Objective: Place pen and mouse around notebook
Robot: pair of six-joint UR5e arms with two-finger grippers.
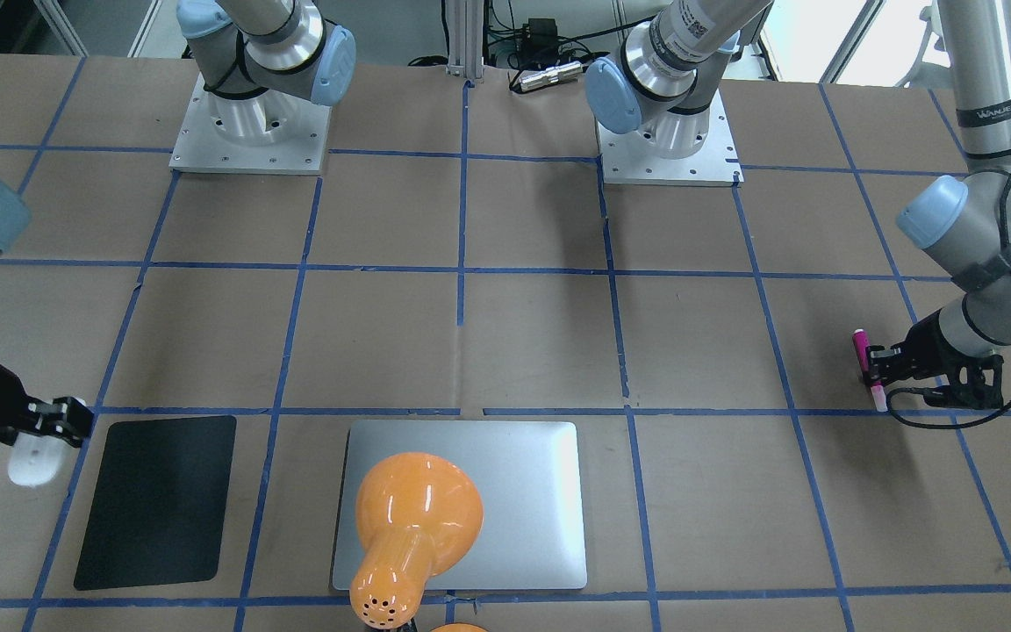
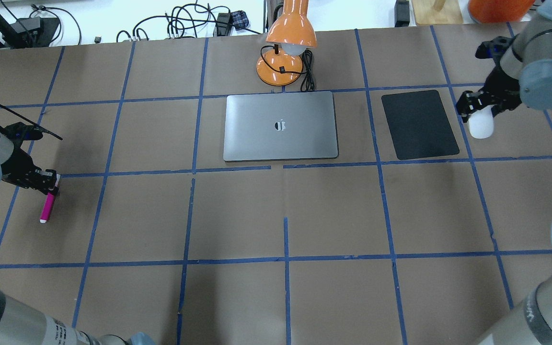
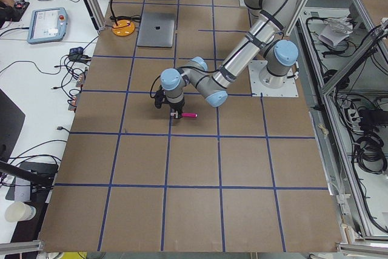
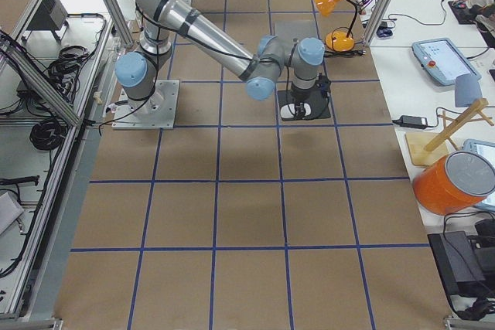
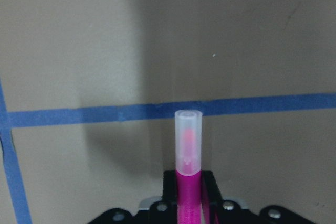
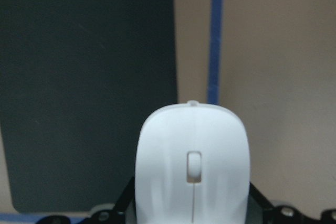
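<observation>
The silver-grey notebook (image 2: 281,125) lies closed at the table's far middle. My left gripper (image 2: 51,184) is far out at the table's left end, closing on the bright-pink pen (image 2: 48,207). The pen's pale end (image 5: 188,140) sticks out past the fingers over a blue tape line. My right gripper (image 2: 479,108) is shut on the white mouse (image 2: 481,125), just right of the black mat (image 2: 419,124). In the right wrist view the mouse (image 6: 191,171) fills the lower middle, with the mat (image 6: 84,87) to its left. The mouse is clear of the table; I cannot tell whether the pen touches it.
An orange desk lamp (image 2: 290,33) stands behind the notebook, its head (image 1: 413,518) over the notebook's near-left part in the front view. Its cable (image 2: 308,72) runs by the base. Blue tape lines grid the brown tabletop (image 2: 281,211). Both arm bases (image 1: 251,132) sit at the robot's side.
</observation>
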